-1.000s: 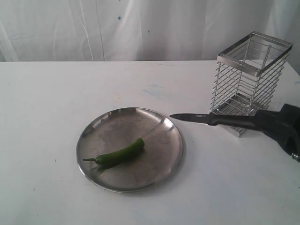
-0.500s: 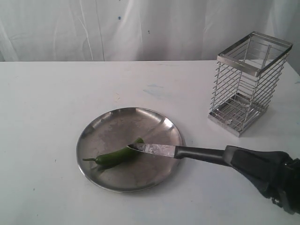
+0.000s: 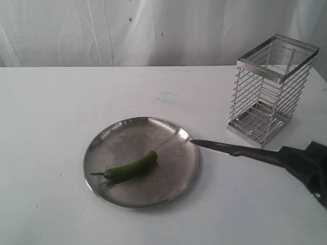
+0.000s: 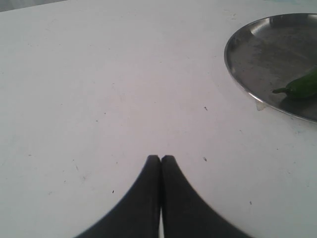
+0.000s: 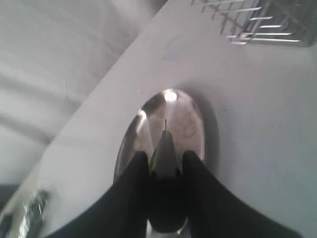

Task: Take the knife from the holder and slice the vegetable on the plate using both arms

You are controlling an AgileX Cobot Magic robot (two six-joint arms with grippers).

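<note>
A green chili, the vegetable (image 3: 132,167), lies on the round steel plate (image 3: 168,132) in the middle of the table. My right gripper (image 3: 306,161) is shut on the handle of the black knife (image 3: 230,149); the blade points left, its tip at the plate's right rim, above the surface. In the right wrist view the knife (image 5: 167,148) runs out between my fingers (image 5: 136,171) toward the plate (image 5: 190,121). The wire holder (image 3: 273,89) stands empty at the back right. My left gripper (image 4: 161,158) is shut and empty over bare table, left of the plate (image 4: 242,74) and the vegetable (image 4: 302,85).
The white table (image 3: 61,102) extends to a pale curtain backdrop (image 3: 153,30). The holder (image 5: 257,20) shows at the edge of the right wrist view. A faint bluish smudge (image 3: 166,97) marks the table behind the plate.
Half a second ago the blade lay over the vegetable on the plate; now the right gripper has drawn the knife back right and up, its tip at the plate's rim. The vegetable looks unchanged.
</note>
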